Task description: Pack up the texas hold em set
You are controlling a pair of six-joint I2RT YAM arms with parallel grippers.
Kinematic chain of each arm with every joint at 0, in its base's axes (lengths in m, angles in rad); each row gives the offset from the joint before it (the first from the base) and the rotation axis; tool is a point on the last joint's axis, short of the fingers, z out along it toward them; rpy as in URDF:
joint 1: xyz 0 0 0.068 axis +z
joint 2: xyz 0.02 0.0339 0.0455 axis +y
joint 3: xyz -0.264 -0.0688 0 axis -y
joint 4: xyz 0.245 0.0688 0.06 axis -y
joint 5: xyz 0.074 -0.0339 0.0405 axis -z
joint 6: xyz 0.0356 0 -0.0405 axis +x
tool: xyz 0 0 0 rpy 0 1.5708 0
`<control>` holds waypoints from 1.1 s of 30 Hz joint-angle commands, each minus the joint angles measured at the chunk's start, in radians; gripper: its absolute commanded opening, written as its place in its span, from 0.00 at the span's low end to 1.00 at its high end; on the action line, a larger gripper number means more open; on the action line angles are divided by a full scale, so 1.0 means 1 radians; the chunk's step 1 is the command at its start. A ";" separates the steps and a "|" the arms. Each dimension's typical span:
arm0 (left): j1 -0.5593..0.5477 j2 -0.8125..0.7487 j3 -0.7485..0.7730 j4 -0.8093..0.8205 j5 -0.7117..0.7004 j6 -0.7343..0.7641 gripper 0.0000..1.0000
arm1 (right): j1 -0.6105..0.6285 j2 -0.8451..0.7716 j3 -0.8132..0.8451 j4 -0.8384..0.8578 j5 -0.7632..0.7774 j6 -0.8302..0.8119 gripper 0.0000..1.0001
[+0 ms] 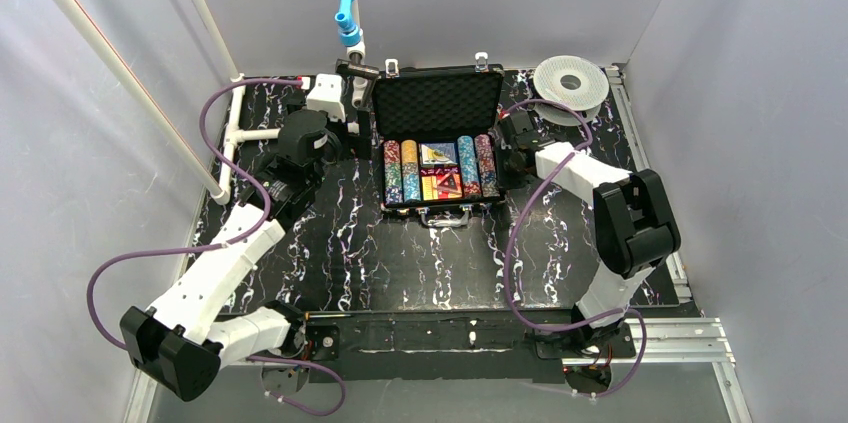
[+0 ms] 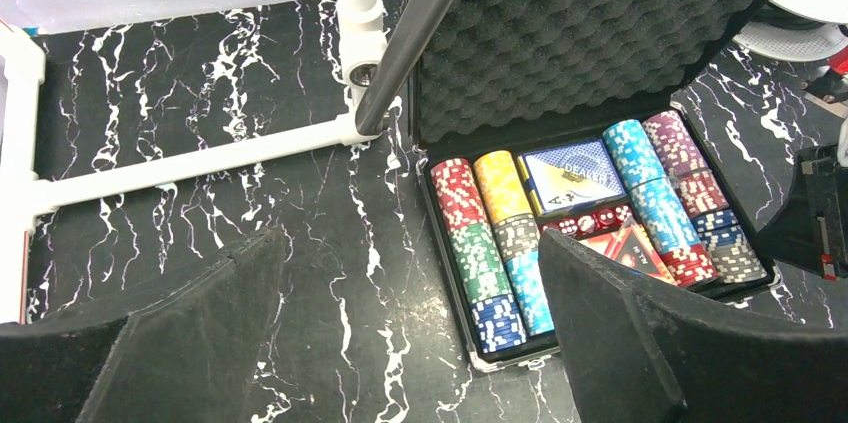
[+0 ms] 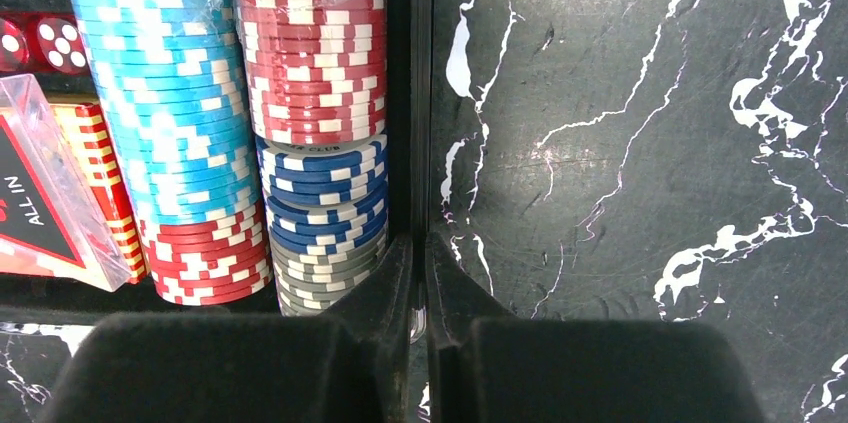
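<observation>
The black briefcase point(image 1: 437, 101) lies open at the back middle of the table, its foam-lined lid standing up. Its tray holds rows of multicoloured poker chips point(image 1: 393, 173), a blue card deck point(image 2: 572, 173), red dice point(image 2: 590, 223) and a red "ALL IN" plaque point(image 3: 30, 208). My left gripper point(image 1: 345, 140) is open and empty just left of the case; in the left wrist view its fingers point(image 2: 200, 333) stand wide apart. My right gripper point(image 1: 506, 158) is at the case's right wall point(image 3: 410, 93), its fingertips point(image 3: 395, 273) shut on the wall's rim near the front corner.
A round white-grey spool point(image 1: 570, 78) lies at the back right, beside the lid. A white pipe frame point(image 1: 236, 128) stands at the back left. A hanging pipe with a blue fitting point(image 1: 346, 15) and a dark rod point(image 2: 400, 53) sit next to the lid's left corner.
</observation>
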 commanded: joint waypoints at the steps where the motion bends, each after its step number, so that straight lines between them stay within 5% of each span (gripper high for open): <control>1: -0.002 0.002 0.004 -0.004 0.009 -0.003 0.99 | -0.046 -0.013 -0.086 -0.125 0.064 -0.014 0.01; 15: -0.037 0.110 0.076 -0.148 0.089 -0.193 1.00 | -0.070 -0.049 -0.109 -0.164 0.174 0.008 0.01; 26: -0.029 -0.020 -0.137 -0.307 0.135 -0.455 0.94 | -0.074 -0.081 -0.125 -0.158 0.172 0.022 0.01; 33: 0.120 -0.027 -0.345 -0.183 0.403 -0.571 0.79 | -0.074 -0.066 -0.108 -0.159 0.129 0.017 0.01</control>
